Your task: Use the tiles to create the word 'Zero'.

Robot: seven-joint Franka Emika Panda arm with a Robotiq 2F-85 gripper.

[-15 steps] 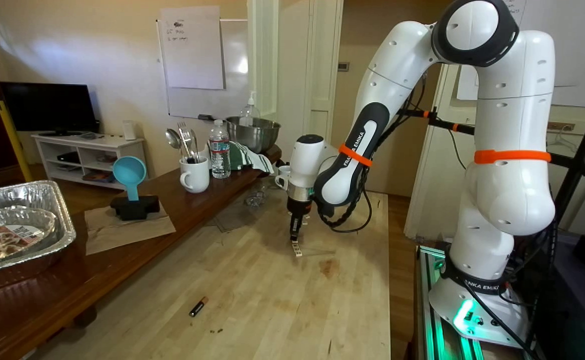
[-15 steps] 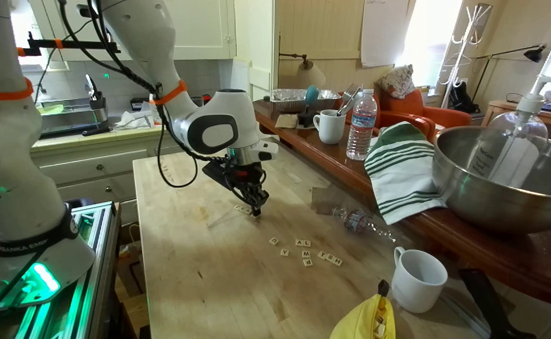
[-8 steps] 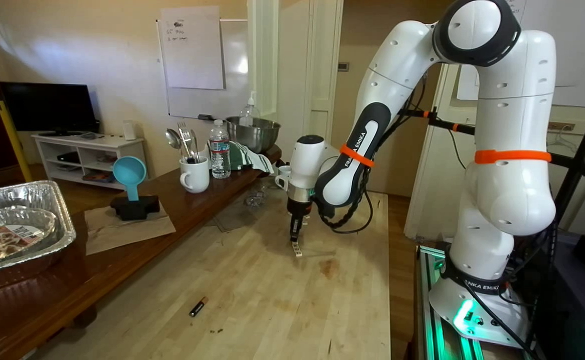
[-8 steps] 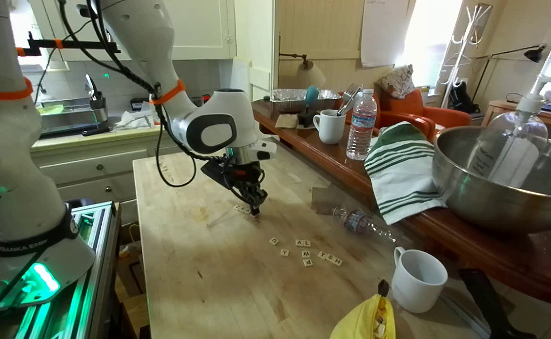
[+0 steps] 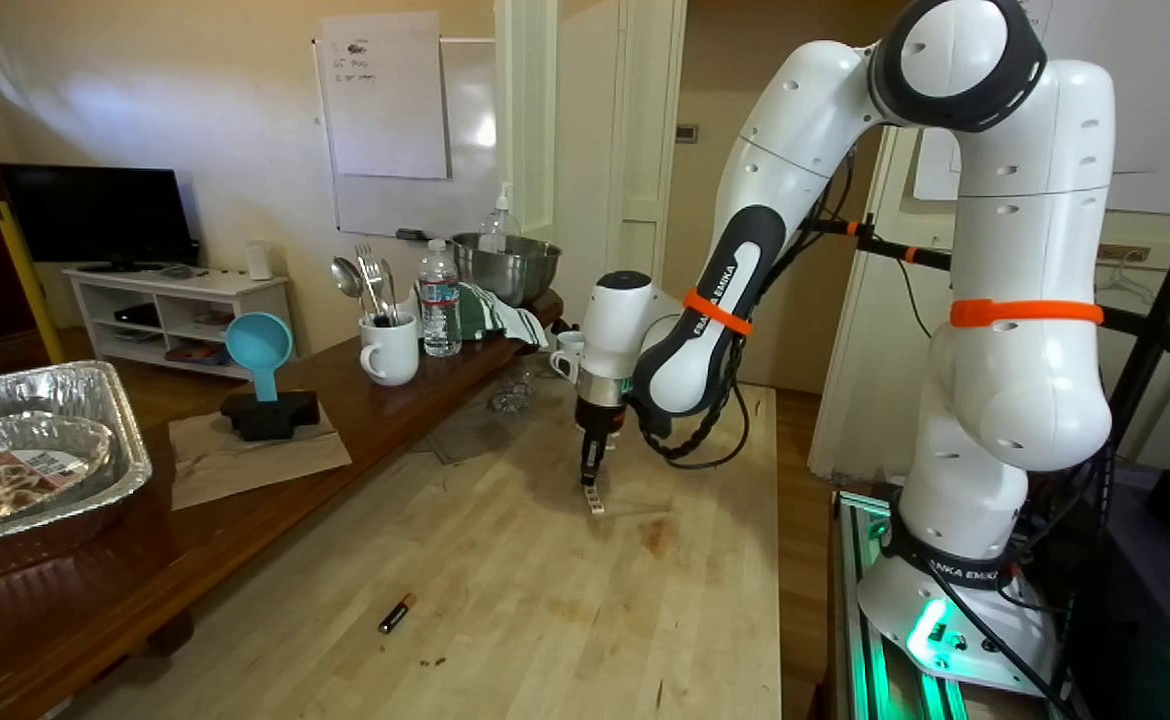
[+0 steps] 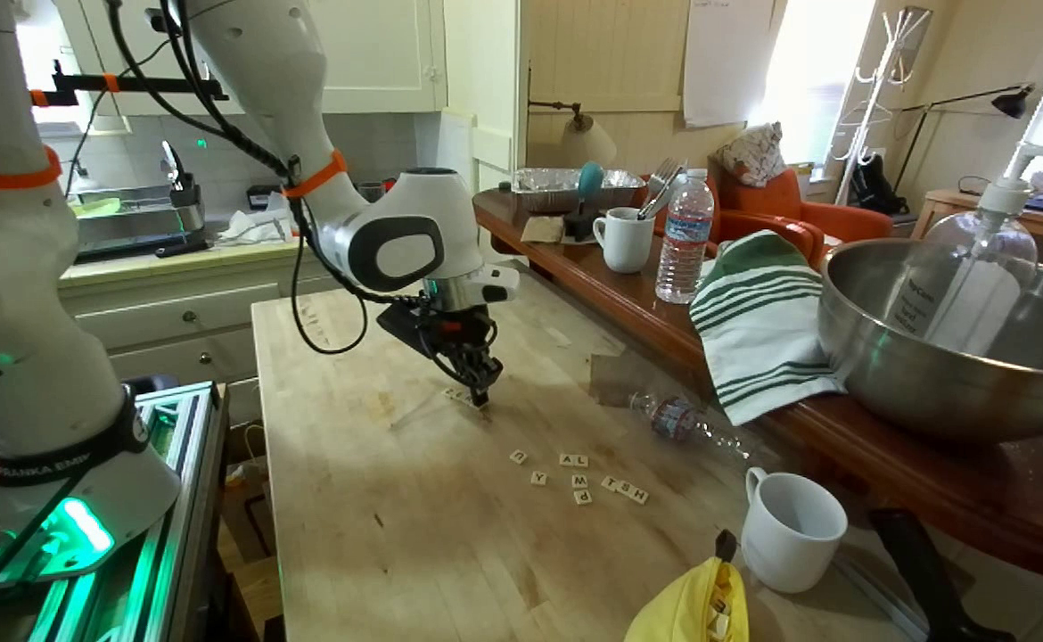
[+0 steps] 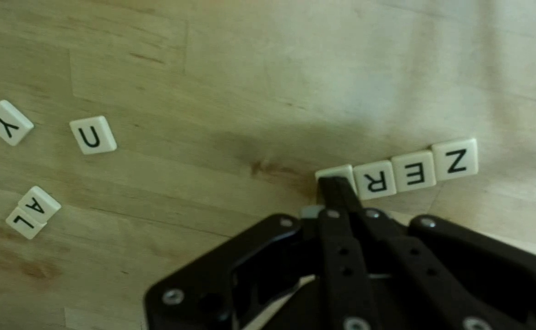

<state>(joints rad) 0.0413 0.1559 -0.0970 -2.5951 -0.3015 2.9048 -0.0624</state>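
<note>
Closed tight, with nothing visible in its grip, the gripper [image 7: 336, 184] points down over the end tile [image 7: 339, 171] of a row [image 5: 595, 500] on a wooden table [image 6: 414, 535]; it hides most of that tile's face, and contact cannot be told. Next in line, edge to edge, lie R [image 7: 374, 180], E [image 7: 413, 171] and Z [image 7: 455, 159], upside down in the wrist view. Well apart are U [image 7: 93, 134], Y [image 7: 9, 123] and a touching A [image 7: 40, 204] and L [image 7: 26, 223]. In an exterior view, W [image 6: 580, 481] and P [image 6: 582, 497] sit near those, close by T [image 6: 610, 483], S [image 6: 623, 489] and H [image 6: 638, 495]. Farther out are a mug [image 6: 784, 553], a yellow pouch [image 6: 677, 615] and a bottle [image 6: 675, 417] on its side. In an exterior view, a battery [image 5: 397, 613] lies well apart from the row; a raised brown counter [image 5: 345, 405] alongside bears a steel bowl [image 6: 949, 392].
</note>
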